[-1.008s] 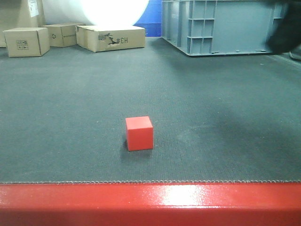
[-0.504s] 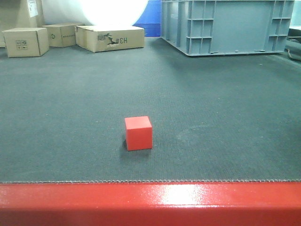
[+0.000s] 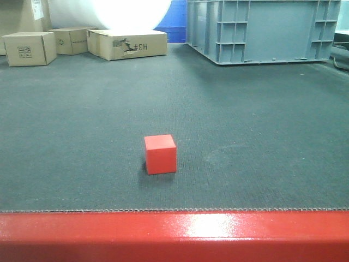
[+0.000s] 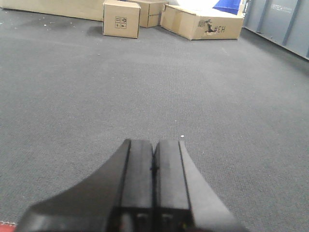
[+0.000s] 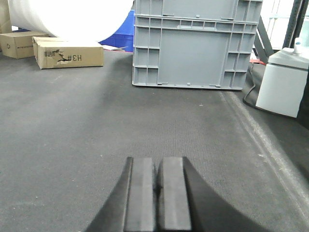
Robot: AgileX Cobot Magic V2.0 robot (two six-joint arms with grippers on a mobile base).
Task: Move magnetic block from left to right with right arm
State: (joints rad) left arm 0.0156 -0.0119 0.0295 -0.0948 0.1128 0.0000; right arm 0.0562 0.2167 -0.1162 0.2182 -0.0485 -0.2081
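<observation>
The red block (image 3: 161,154) sits alone on the dark mat (image 3: 256,109), close to the near edge where the red rim (image 3: 174,234) runs, roughly midway along that edge and slightly to my left of centre. Nothing touches it, and neither of my wrist views shows it. My right gripper (image 5: 157,200) is held high and nearly level with its fingers pressed together and nothing between them; my left gripper (image 4: 154,186) is likewise closed and empty. Cardboard boxes (image 3: 128,43) line the far left corner and a grey crate (image 3: 262,30) stands at the far right, both well apart from the block. The risk I judge from here: coming down with closed fingers would knock the block away, perhaps toward the near rim, so I must open first. A skewed pinch on its sharp edges could let it twist free.
</observation>
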